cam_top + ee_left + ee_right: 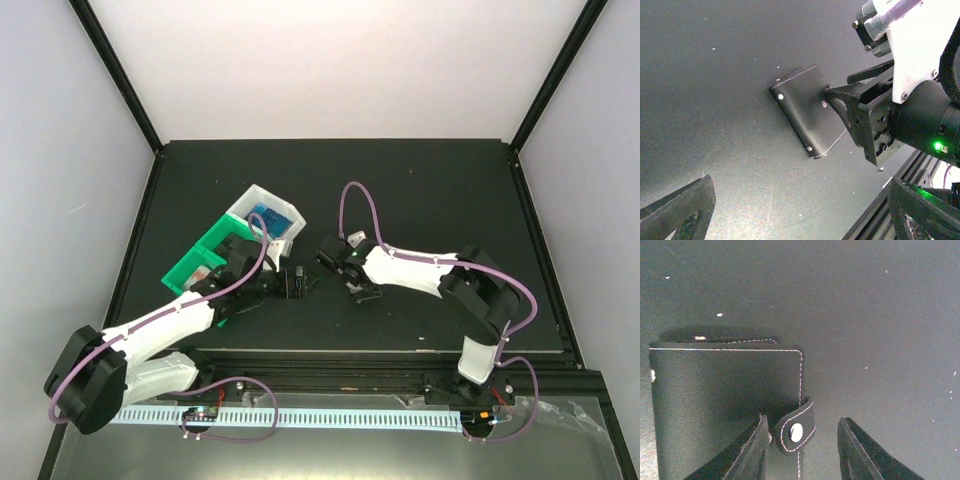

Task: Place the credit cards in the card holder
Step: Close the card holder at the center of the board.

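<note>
The card holder lies folded shut on the black table, black side up, its snap strap unfastened. In the left wrist view the card holder sits ahead of my wide-open left gripper, which has nothing between its fingers. My right gripper straddles the snap strap with its jaws apart: the left finger is close to the strap and a gap shows on the right. From above, my left gripper and right gripper face each other mid-table. Blue flat items, possibly the credit cards, lie in a white tray.
A white tray and a green tray stand side by side behind my left arm. The table's near metal rail runs close under the left gripper. Black frame posts rise at the back corners.
</note>
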